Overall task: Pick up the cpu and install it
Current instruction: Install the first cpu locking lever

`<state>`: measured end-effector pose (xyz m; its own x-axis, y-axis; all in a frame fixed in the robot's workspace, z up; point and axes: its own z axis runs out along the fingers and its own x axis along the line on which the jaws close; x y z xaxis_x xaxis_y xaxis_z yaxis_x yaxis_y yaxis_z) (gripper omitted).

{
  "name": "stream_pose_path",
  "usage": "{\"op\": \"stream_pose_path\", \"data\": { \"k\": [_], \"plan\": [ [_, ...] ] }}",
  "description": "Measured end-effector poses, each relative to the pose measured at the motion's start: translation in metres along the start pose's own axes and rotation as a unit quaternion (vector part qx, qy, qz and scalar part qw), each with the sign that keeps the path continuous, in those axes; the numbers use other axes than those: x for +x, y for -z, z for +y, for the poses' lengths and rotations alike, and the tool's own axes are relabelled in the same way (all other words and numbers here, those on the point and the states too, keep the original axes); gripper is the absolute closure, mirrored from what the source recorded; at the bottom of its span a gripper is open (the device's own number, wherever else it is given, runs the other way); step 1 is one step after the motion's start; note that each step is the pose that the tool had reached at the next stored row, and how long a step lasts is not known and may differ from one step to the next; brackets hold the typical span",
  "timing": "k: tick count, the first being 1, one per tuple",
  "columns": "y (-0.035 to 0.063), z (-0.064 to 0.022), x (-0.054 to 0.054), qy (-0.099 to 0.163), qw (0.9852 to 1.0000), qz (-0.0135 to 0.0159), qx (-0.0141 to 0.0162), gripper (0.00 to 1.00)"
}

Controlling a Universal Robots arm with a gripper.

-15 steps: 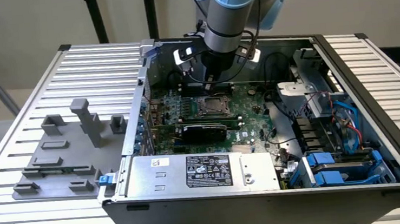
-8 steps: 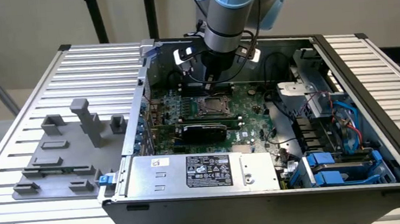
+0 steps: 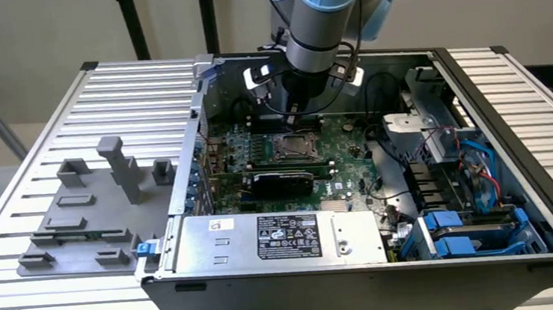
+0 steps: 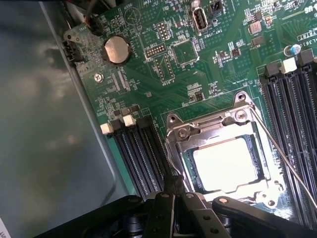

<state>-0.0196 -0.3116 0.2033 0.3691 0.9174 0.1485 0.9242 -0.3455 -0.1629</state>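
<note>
Already, shiny square cpu (image 4: 225, 163) lies within metal-framed socket (image 4: 210, 125).

Shiny pale metal cpu (image 4: 225, 163), polished metal socket frame (image 4: 208, 126), matt black claw (image 4: 174, 186)

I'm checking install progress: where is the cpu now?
In the wrist view, the cpu lies within the silver socket frame on the motherboard, between two banks of black memory slots.

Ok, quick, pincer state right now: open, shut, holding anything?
Pincer: shut, nothing visibly held; tip at the edge of the socket frame, with the cpu lying inside it.
</note>
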Motion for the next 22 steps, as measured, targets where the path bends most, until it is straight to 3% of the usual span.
{"op": "stream_pose_path", "data": {
  "k": [11, 22],
  "plan": [
    [-0.0014, 0.0024, -0.0007, 0.000, 1.0000, 0.0002, -0.0009, 0.89],
    [-0.0051, 0.0039, -0.0010, 0.001, 1.0000, 0.0022, -0.0061, 0.89]
  ]
}}
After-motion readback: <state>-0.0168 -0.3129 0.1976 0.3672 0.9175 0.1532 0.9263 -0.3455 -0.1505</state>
